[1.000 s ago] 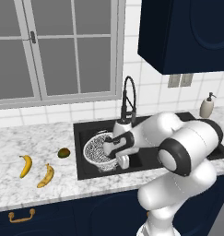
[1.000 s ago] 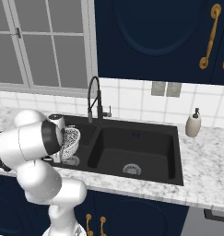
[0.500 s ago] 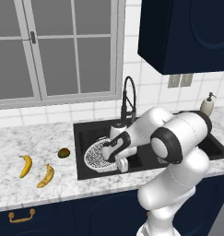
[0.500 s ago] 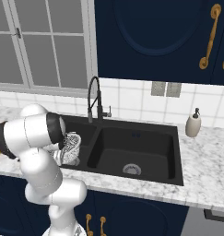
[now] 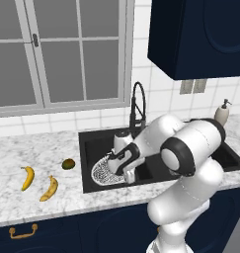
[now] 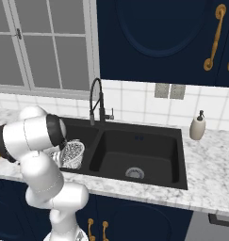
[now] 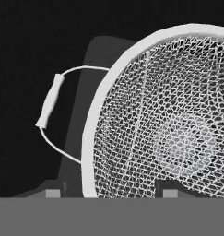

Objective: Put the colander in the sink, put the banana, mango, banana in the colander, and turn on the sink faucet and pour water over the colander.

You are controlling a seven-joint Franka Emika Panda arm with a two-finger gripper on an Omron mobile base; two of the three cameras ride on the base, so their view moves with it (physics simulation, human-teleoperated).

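On the marble counter [image 5: 13, 197] at the far left lie two bananas: one banana [image 5: 27, 178] nearest the edge of the view, and a second banana [image 5: 50, 188] just to its right, the two close but apart. A little farther right and nearer the wall sits the mango [image 5: 68, 163], alone on the stone, a short way from the sink's left rim.

Next comes the black sink [image 5: 87, 163]. The colander [image 5: 106, 171] is down in its left basin, tilted so its open mouth faces up and toward the counter side; in the right base view the colander [image 6: 72, 154] shows in that same left basin, partly behind the arm. The gripper [image 5: 127, 170] is at the colander's right rim. In the hand view the white rim [image 7: 92, 133] runs up between the two fingertips [image 7: 52, 193], which stand apart on either side of it; whether they press it, I cannot tell. A thin wire handle [image 7: 50, 101] loops off the rim into the dark basin.

Behind the basins rises the black faucet [image 5: 137, 106], its spout arched over the left basin. The right basin holds a silver drain [image 6: 134, 173]. Farthest right, a white soap dispenser [image 6: 197, 127] stands on the counter by the wall.
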